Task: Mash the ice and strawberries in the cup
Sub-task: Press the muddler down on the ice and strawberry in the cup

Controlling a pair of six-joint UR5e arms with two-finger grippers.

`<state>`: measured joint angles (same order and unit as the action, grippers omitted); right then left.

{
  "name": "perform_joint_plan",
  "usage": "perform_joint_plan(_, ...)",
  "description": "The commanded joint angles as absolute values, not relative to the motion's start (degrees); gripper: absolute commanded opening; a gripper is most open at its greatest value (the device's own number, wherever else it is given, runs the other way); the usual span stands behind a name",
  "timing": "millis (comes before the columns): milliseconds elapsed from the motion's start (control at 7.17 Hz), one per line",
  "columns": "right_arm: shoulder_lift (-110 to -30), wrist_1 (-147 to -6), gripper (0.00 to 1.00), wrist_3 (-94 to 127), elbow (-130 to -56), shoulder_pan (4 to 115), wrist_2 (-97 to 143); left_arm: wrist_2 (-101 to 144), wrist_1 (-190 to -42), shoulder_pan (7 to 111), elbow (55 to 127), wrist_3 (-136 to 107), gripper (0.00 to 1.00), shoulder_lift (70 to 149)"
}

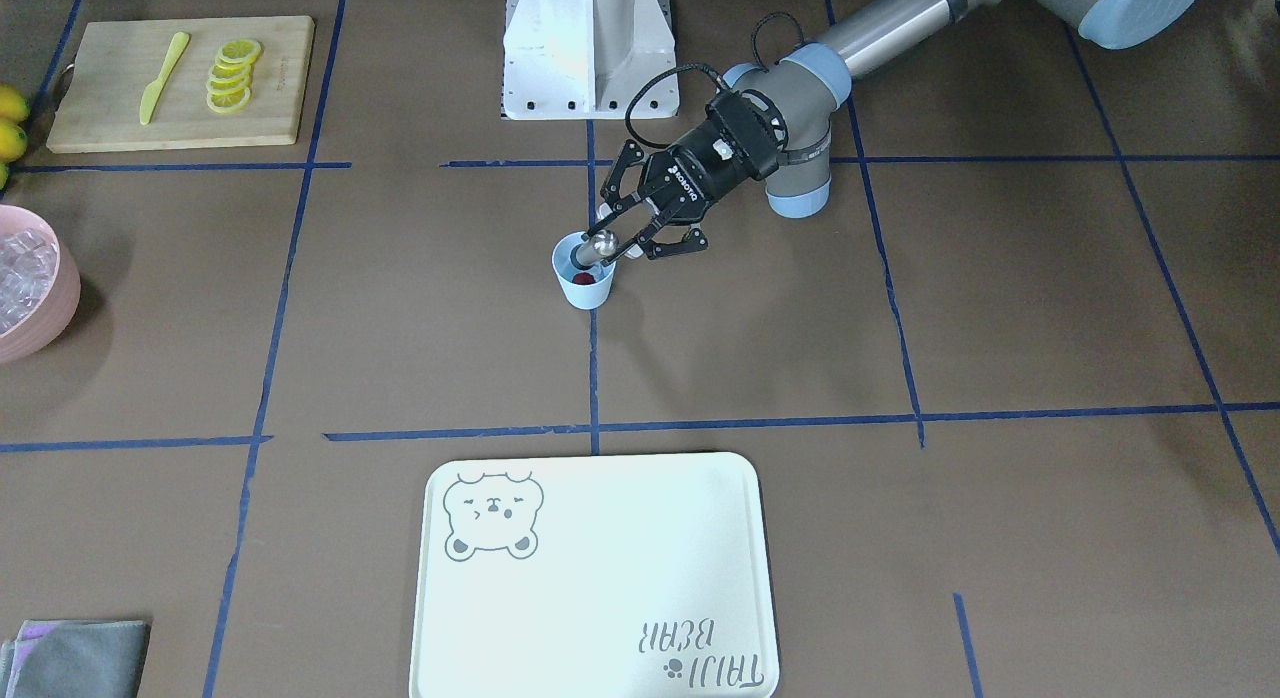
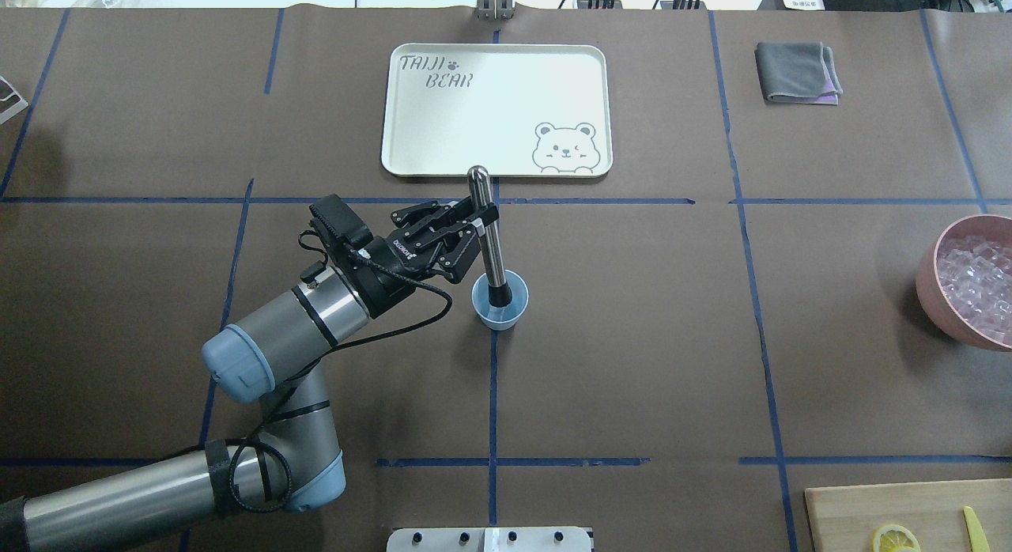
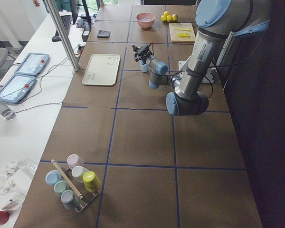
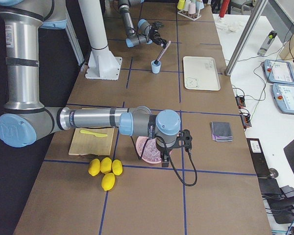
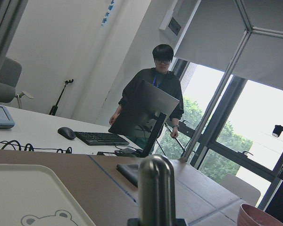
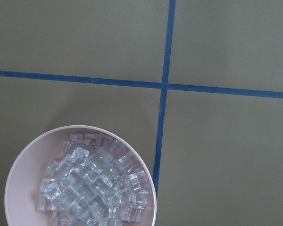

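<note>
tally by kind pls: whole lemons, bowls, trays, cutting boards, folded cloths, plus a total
whole lemons: 4
bowl: 1
tray: 1
cutting board: 1
folded cloth: 1
total: 8

At the far end the left gripper (image 4: 159,39) holds a slanted metal rod (image 4: 162,52) whose lower end sits in the pale-blue cup (image 4: 156,68), beside a white tray (image 4: 201,73), while the near right arm (image 4: 93,119) hangs over a pink bowl (image 4: 145,151) next to four lemons (image 4: 105,169).
</note>
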<state>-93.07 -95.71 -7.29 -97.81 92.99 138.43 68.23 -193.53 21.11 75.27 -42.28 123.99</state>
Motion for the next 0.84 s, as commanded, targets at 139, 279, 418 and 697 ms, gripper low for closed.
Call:
perform_joint_plan(139, -93.2, -95.7, 0.99, -7.3, -97.8, 93.0, 138.4, 68.1, -193.5, 21.1, 74.2, -42.3, 0.00, 124.0)
perform_joint_plan(279, -93.2, -95.7, 0.99, -7.3, -97.7, 93.0, 138.4, 68.1, -193.5, 21.1, 73.9, -42.3, 0.00, 124.0)
perform_joint_plan(418, -93.2, -95.7, 0.99, -7.3, -97.7, 93.0, 138.4, 68.1, -193.5, 21.1, 73.7, -42.3, 0.00, 124.1)
perform_joint_plan(697, -93.2, -95.7, 0.99, -7.3, -97.7, 93.0, 138.4, 68.1, -193.4, 21.1, 73.7, -42.3, 0.00, 124.1)
